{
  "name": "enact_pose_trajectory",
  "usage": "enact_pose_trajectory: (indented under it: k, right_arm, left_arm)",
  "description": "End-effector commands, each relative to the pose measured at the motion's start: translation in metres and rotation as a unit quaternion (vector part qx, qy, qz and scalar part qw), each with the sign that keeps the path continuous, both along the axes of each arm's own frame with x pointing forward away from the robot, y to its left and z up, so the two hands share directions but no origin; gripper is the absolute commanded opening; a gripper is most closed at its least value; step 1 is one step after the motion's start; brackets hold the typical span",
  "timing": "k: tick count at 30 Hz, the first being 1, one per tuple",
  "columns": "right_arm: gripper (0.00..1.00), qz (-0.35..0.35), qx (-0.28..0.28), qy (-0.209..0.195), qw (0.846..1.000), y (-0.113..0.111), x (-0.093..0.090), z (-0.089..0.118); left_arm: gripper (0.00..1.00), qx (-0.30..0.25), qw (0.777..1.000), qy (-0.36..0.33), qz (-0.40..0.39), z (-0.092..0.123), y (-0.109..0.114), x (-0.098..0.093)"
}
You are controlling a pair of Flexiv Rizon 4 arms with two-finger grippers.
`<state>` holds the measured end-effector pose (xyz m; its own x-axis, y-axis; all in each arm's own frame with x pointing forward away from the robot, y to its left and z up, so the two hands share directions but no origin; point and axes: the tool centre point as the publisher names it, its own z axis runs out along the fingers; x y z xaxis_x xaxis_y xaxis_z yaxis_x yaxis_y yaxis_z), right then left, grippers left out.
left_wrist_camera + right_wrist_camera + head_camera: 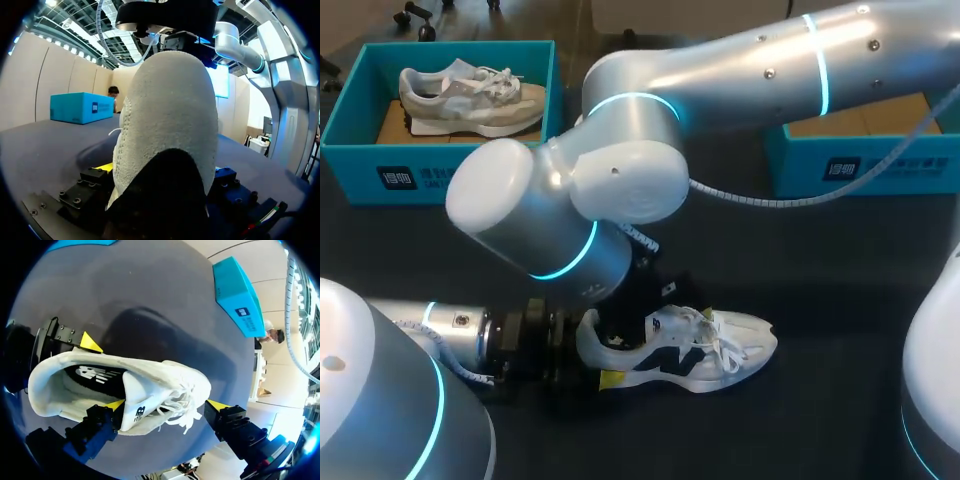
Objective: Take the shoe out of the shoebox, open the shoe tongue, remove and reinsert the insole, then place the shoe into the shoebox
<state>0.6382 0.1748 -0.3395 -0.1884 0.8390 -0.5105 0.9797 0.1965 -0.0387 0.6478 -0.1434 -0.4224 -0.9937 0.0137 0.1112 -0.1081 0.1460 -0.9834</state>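
Straddling the shoe point(735, 345), right fingers point(218, 406) spread wide; left fingers point(103, 168) clamp its heel.

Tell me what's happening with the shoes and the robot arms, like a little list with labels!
white shoe: lying on the table, outside both boxes, toe towards the robot's right
left gripper: shut on the white shoe's heel
right gripper: open, just above the white shoe, one yellow tip beside the tongue
grey shoe: inside the left shoebox
right shoebox: partly hidden; no shoe in the part that shows
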Motion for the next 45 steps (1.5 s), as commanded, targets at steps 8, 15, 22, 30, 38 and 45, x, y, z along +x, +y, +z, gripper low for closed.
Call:
enact_pose_trajectory:
  k: [8, 15, 22, 30, 38, 45]
  right_arm:
    - [1.0, -0.219, 0.041, -0.099, 0.97, -0.017, 0.005, 0.013]
    - [1.0, -0.233, 0.069, -0.08, 0.967, -0.021, 0.007, 0.012]
    - [0.53, -0.23, 0.079, -0.068, 0.968, -0.013, 0.005, 0.012]
    - [0.46, -0.213, 0.087, -0.062, 0.971, -0.009, 0.001, 0.014]
    - [0.29, -0.2, 0.111, -0.044, 0.973, -0.003, -0.004, 0.016]
    - [0.0, -0.182, 0.154, -0.029, 0.971, -0.006, -0.008, 0.022]
  left_arm:
    - [0.0, 0.0, 1.0, 0.0, 0.001, -0.002, -0.001, 0.001]
    - [0.0, 0.0, 1.0, 0.0, 0.001, -0.002, -0.001, 0.001]
    - [0.0, 0.0, 1.0, 0.0, 0.001, -0.002, -0.001, 0.001]
    - [0.0, 0.0, 1.0, 0.0, 0.001, -0.002, -0.001, 0.001]
    - [0.0, 0.0, 1.0, 0.0, 0.001, -0.002, -0.001, 0.001]
    - [0.0, 0.0, 1.0, 0.0, 0.001, -0.002, -0.001, 0.001]
